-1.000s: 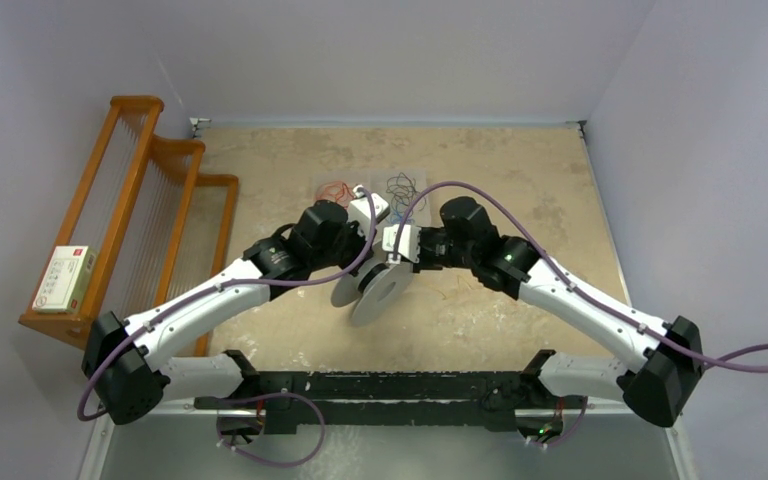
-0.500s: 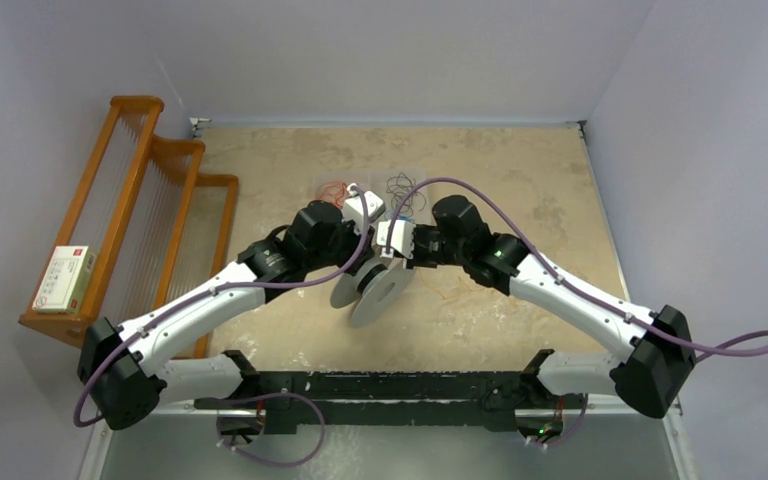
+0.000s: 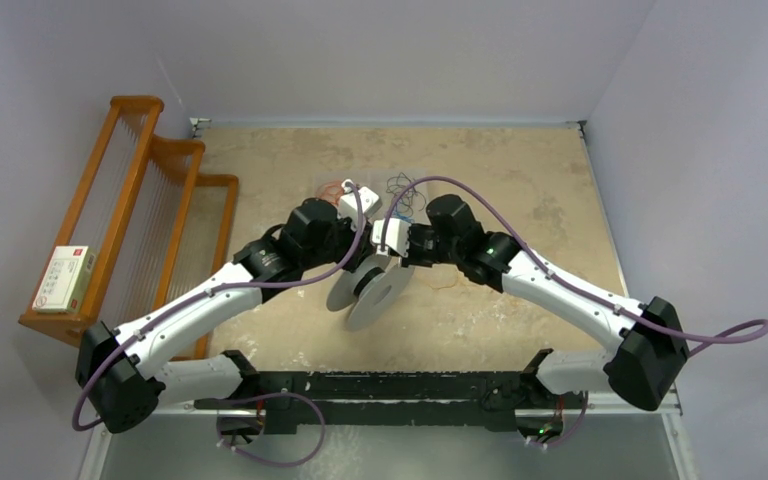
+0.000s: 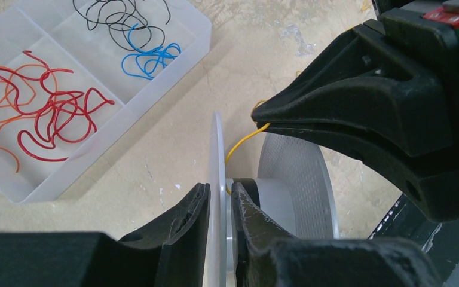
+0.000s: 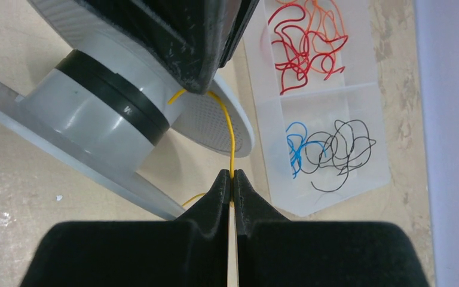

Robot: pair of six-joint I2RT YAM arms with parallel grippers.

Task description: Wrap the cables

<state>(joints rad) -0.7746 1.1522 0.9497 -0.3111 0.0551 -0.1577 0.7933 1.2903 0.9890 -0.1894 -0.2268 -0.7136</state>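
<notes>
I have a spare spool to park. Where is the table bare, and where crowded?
Bare: the far right tabletop between the clear tray and the right wall; the far left between tray and wooden rack; the near strip between the spool and the base frame. Crowded: the middle, where the left gripper clamps the spool and the right gripper pinches the yellow wire.

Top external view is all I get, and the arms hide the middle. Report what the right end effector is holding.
Observer: The right end effector is shut on a thread-thin yellow wire strand, pinched at its fingertips.
Operator: Now give me the left one.
Observer: The left end effector clamps one thin flange of the white plastic spool.
Operator: Trace the strand.
Observer: It curves from the right tips to the spool's grey hub, beside a black band.
</notes>
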